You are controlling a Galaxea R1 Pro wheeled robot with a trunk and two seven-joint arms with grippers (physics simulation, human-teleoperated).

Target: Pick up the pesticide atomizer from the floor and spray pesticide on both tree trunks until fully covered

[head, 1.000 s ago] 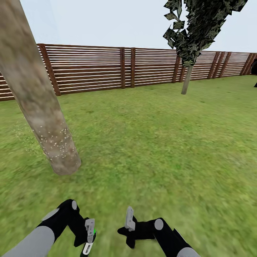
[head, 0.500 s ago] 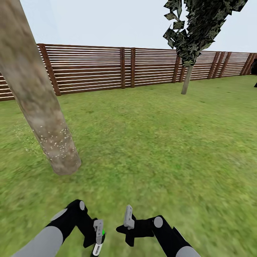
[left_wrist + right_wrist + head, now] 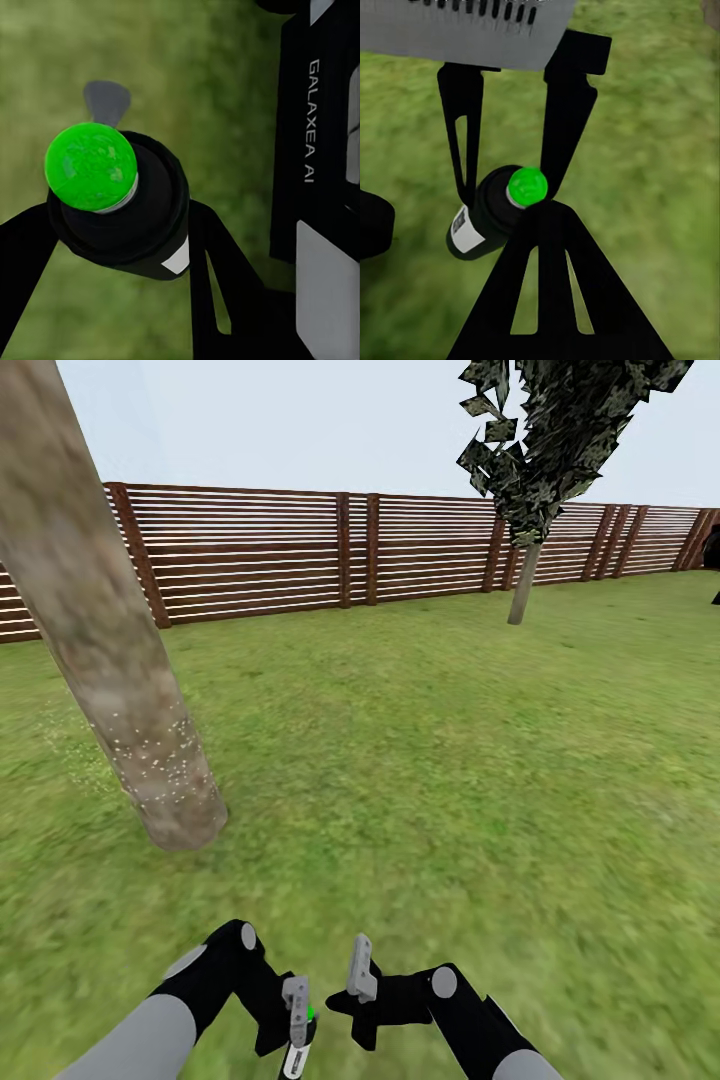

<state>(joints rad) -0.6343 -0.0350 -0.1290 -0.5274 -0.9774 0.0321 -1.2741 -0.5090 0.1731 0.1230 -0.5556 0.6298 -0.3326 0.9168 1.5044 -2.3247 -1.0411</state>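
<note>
The pesticide atomizer (image 3: pixel 308 1016), a dark bottle with a bright green cap, sits between the fingers of my left gripper (image 3: pixel 297 1028), which is shut on it low over the grass. In the left wrist view the atomizer (image 3: pixel 112 195) shows close up, cap toward the camera. My right gripper (image 3: pixel 360 972) hovers just right of it, shut and holding nothing. In the right wrist view the atomizer (image 3: pixel 491 210) lies beyond one of that gripper's own black fingers (image 3: pixel 547 292). One tree (image 3: pixel 110 660), a thick mottled beige trunk, leans at the left, with white specks on its lower part.
A thin-stemmed tree with dark foliage (image 3: pixel 523 585) stands at the back right. A slatted wooden fence (image 3: pixel 350 550) runs along the far side of the lawn (image 3: pixel 450 760). My right arm's black housing (image 3: pixel 315 150) is close beside the left gripper.
My left arm has moved right with the atomizer, closing on the right gripper. The right arm and the view have stayed put.
</note>
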